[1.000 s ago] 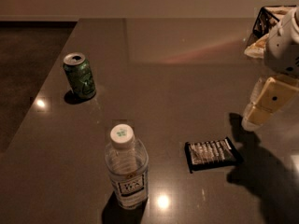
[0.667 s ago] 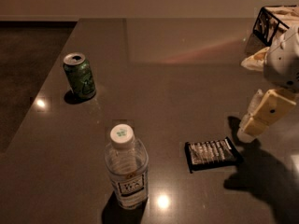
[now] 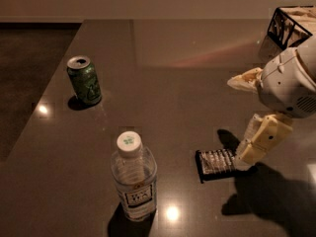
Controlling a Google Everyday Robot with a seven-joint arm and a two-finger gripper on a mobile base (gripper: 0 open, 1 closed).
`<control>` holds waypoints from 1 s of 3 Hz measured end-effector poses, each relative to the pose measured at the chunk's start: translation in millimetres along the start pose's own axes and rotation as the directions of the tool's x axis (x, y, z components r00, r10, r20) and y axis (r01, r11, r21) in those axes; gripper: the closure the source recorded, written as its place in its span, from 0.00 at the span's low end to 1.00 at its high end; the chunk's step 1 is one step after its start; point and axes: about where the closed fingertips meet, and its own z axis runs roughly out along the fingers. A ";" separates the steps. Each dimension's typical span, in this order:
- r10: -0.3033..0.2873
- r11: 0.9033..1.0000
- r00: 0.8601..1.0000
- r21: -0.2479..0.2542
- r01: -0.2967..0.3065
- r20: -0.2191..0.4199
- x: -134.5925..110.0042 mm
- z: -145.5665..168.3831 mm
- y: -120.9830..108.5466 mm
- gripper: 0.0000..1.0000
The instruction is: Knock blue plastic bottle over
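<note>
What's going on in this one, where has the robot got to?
A one-armed robot is meant to tip the blue plastic bottle, which stands upright near the front edge of the dark table, not yet knocked over. The gripper hangs low on the right, by a small dark packet, well apart from the bottle. A green can stands upright at the far left.

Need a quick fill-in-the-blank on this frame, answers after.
1. The blue plastic bottle stands ___ on the table.
2. Its cap is ___.
3. The drink can is coloured ___.
4. The gripper, beside the dark flat packet, is nearer the ___ than the can.
Missing: upright; white; green; bottle.
</note>
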 end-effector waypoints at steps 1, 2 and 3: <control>-0.001 1.000 1.000 -0.002 0.001 0.009 -0.9 0.0 1.0 0.00; -0.014 0.999 0.991 -0.037 0.019 0.136 -13.3 -0.4 14.9 0.00; -0.041 0.995 0.954 -0.074 0.066 0.296 -29.7 -1.4 43.0 0.00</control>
